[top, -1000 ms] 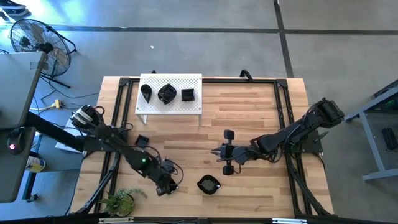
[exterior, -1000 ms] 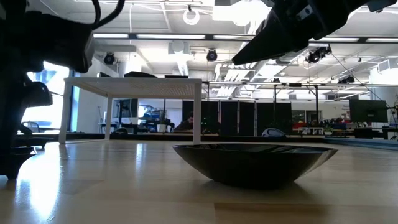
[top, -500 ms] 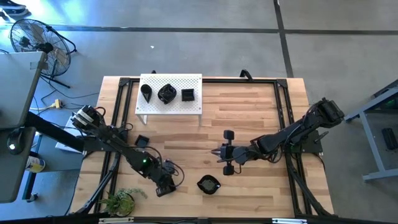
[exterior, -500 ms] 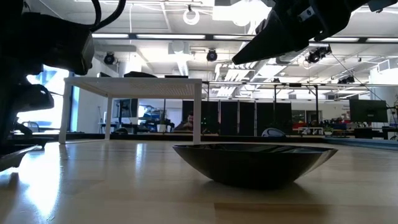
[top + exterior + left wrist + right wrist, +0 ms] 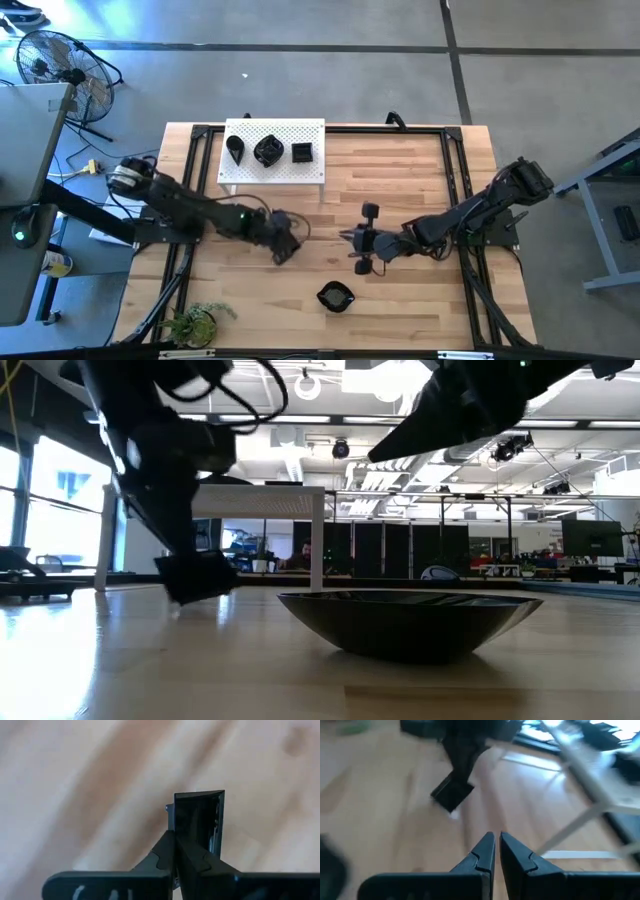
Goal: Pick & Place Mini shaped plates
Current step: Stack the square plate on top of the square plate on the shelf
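Black square plate [image 5: 198,822] clamped in left fingers [image 5: 172,851]; right fingers [image 5: 496,851] together; no writing legible.

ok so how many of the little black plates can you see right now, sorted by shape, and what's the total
Teardrop plate, on the white perforated board: 1
Round wavy plates, one on the board, one on the table: 2
Square plates, one on the board, one on the table, one held in the left gripper: 3
Total: 6

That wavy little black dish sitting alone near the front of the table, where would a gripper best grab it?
Probably at the rim, coming straight down from above. The wavy black dish sits upright and shallow on the table, its wall sloping up to a thin edge that one finger could go inside and the other outside.
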Robot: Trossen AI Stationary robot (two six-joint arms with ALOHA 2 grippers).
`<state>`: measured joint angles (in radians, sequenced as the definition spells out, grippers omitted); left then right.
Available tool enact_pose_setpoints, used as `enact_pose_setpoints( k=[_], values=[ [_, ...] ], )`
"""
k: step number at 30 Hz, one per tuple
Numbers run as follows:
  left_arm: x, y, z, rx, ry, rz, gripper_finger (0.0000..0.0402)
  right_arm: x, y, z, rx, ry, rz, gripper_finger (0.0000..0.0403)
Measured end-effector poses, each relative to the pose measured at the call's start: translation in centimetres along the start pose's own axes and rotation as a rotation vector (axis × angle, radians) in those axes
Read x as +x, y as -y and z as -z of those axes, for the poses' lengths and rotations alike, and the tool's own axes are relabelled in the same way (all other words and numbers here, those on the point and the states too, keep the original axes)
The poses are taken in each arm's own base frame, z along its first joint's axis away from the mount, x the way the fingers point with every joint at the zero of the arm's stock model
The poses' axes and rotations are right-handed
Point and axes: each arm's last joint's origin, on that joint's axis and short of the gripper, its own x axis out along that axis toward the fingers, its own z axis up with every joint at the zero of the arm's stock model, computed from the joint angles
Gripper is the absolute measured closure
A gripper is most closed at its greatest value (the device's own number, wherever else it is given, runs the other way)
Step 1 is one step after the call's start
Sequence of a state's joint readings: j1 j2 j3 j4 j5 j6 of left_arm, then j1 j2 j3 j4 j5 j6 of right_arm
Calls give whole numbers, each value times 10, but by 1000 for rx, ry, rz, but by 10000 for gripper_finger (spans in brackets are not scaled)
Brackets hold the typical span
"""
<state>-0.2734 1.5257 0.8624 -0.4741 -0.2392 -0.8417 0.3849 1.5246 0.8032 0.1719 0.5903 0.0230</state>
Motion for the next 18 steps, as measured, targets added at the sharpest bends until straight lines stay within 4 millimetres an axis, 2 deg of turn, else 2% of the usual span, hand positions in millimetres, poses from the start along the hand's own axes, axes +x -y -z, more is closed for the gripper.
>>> enact_pose_setpoints(
  k=[3, 6, 14, 18],
  values=[
    [9, -18, -7, -81, 58, -87, 401, 4, 10, -4, 42, 31, 109, 387],
    [14, -26, -11, -170, 110, -95, 401, 8, 18, -6, 94, 46, 167, 387],
    [17, -28, 0, -359, 52, -31, 391, 10, 22, -4, 112, 27, 171, 386],
    [16, -26, 1, -324, 24, -22, 367, 10, 21, -3, 100, 21, 165, 386]
  ],
)
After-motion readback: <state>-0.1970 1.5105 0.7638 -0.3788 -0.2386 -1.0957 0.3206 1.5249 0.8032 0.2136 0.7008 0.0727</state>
